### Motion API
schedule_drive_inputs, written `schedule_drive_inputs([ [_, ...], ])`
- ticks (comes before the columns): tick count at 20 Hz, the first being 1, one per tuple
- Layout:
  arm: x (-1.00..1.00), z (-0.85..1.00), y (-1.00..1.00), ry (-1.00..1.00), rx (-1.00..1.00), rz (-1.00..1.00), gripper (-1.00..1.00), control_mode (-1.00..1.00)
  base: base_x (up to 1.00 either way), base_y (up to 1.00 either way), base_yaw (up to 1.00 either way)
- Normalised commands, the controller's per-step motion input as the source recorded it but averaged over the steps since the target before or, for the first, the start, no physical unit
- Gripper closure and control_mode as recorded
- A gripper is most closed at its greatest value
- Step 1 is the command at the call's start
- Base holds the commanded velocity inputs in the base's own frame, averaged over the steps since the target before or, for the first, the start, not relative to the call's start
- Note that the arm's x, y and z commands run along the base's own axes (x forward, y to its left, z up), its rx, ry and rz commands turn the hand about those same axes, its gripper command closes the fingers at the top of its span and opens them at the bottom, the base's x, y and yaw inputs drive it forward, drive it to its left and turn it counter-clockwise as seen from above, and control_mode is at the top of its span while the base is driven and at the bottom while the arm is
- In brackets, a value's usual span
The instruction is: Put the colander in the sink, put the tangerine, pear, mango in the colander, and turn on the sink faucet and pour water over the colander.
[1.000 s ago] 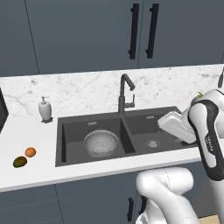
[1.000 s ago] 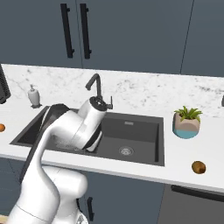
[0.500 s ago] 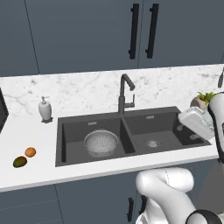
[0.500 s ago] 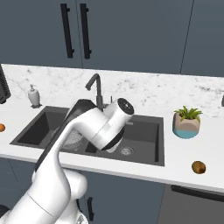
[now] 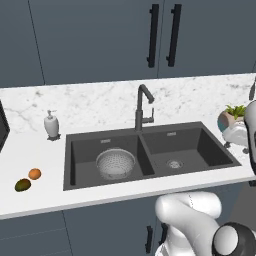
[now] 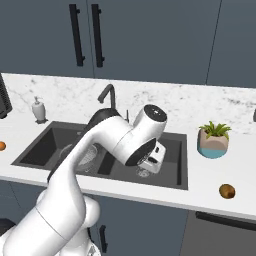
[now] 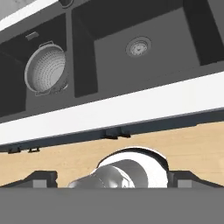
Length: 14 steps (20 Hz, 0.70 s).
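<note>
The silver colander (image 5: pixel 115 164) sits in the left basin of the dark sink (image 5: pixel 200 150), below the off faucet (image 5: pixel 142 107). On the left counter lie the orange tangerine (image 5: pixel 34 173) and the dark green mango (image 5: pixel 22 185), close together. A small olive-brown fruit, the pear (image 6: pixel 227 190), rests on the right counter near the front edge. My gripper (image 6: pixel 149 167) hangs open and empty over the right basin's front. In the hand view my gripper (image 7: pixel 113 179) has its tips wide apart, and the colander (image 7: pixel 46 70) shows at upper left.
A white soap dispenser (image 5: pixel 51 125) stands behind the sink's left corner. A potted plant (image 6: pixel 214 141) stands on the right counter behind the pear. Dark cabinets line the wall above. The hand view looks past the white counter edge (image 7: pixel 131 111) to the wooden floor.
The arm has swung rightward, from over the sink's divider to the right basin's front side. The gripper stays open. The colander and fruits have not moved.
</note>
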Motion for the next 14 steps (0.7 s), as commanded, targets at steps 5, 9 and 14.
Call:
schedule_drive_inputs([
  [5,-0.08,-0.04,-0.76,-0.04,-0.24,-0.01,-1.0,-1.0,0.0,0.0,0.0],
  [9,-0.03,-0.05,-0.77,-0.14,-0.2,-0.01,-1.0,-1.0,0.0,0.0,0.0],
  [14,0.03,-0.14,-0.65,-0.15,-0.23,-0.03,-1.0,-1.0,0.0,0.0,0.0],
])
